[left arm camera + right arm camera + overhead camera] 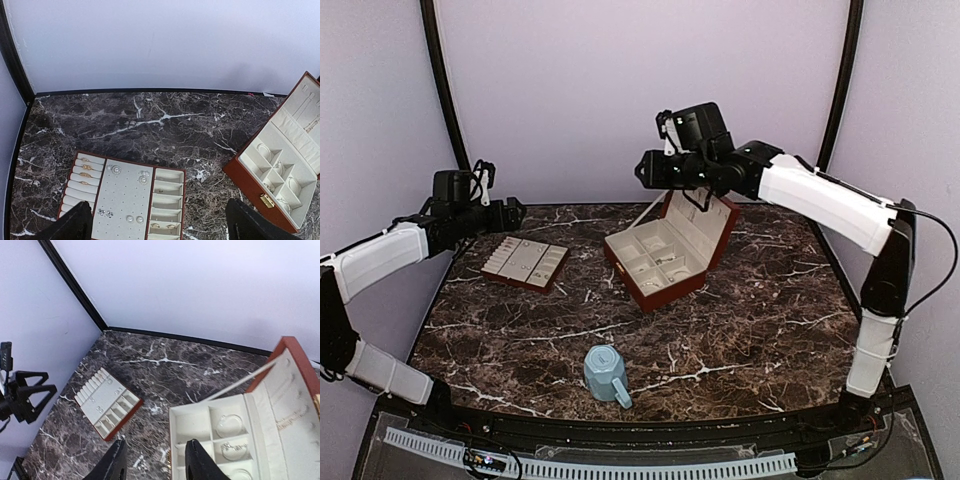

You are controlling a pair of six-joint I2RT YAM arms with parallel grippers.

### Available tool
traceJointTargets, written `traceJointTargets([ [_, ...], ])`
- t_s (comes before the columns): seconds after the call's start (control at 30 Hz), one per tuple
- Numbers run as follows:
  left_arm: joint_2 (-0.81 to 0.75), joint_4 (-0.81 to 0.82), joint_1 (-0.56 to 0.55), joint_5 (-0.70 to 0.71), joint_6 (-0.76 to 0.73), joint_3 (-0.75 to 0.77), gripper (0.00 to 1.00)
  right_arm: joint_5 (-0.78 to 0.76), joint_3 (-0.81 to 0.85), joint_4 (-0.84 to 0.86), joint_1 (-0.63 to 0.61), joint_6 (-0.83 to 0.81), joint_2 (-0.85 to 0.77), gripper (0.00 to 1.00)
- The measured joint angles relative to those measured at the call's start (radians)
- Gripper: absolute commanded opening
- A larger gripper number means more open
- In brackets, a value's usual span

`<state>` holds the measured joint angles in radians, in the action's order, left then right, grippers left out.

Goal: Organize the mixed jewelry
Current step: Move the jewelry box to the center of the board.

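Hovering: left jaws spread wide and empty, high over the tray [122, 192]; right jaws partly open with nothing between them, above the open box [250, 187].
Jewelry: the mixed jewelry [143, 177] sits in both cases: studs [116, 170] on the tray's centre panel, gold-toned rings [85, 167] in its left rolls, thin hoops [229, 426] in the box's compartments.
Handling: probably featherlight, hard, slick metal. Studs may flick away or roll, and a hoop looks stiff but thin.
Grip: pinch a hoop across its rim where it lifts off the lining; take a stud by its head, straight down.
Counter: dark marble [720, 340], with a mug [605, 373] near the front.
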<state>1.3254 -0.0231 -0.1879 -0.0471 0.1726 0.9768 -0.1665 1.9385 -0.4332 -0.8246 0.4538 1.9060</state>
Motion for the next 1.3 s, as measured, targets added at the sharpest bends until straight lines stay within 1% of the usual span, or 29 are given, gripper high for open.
traceJointTargets([
  [0.13, -0.006, 0.0, 0.0, 0.0, 0.005, 0.0, 0.95, -0.078, -0.171, -0.048, 0.002, 0.039, -0.149, 0.5],
  [0.33, -0.006, 0.0, 0.0, -0.006, 0.015, 0.0, 0.95, -0.158, -0.438, -0.098, -0.002, 0.156, -0.371, 0.63],
  [0.4, -0.006, 0.0, 0.0, -0.012, 0.021, 0.0, 0.95, -0.172, -0.54, -0.084, -0.006, 0.205, -0.442, 0.66],
  [0.53, -0.01, 0.0, 0.0, -0.024, 0.031, -0.001, 0.95, -0.172, -0.776, 0.023, -0.013, 0.301, -0.537, 0.65],
  [0.63, -0.021, 0.0, 0.0, -0.029, 0.039, -0.002, 0.96, -0.172, -0.89, 0.081, -0.013, 0.373, -0.528, 0.64],
  [0.77, -0.036, 0.0, 0.0, -0.032, 0.041, -0.002, 0.96, -0.171, -0.948, 0.154, -0.013, 0.459, -0.473, 0.65],
  [0.83, -0.046, 0.0, 0.0, -0.031, 0.041, -0.003, 0.96, -0.171, -0.956, 0.2, -0.013, 0.497, -0.441, 0.64],
  [0.93, -0.06, 0.0, 0.0, -0.031, 0.041, -0.003, 0.96, -0.174, -0.958, 0.262, -0.013, 0.541, -0.387, 0.59],
  [1.0, -0.067, 0.0, 0.0, -0.031, 0.041, -0.003, 0.96, -0.175, -0.956, 0.311, -0.013, 0.564, -0.335, 0.57],
  [1.2, -0.08, 0.0, 0.0, -0.031, 0.041, -0.003, 0.96, -0.171, -0.916, 0.345, -0.012, 0.592, -0.191, 0.57],
  [1.3, -0.084, 0.0, 0.0, -0.031, 0.041, -0.003, 0.96, -0.169, -0.906, 0.356, -0.007, 0.607, -0.153, 0.57],
])
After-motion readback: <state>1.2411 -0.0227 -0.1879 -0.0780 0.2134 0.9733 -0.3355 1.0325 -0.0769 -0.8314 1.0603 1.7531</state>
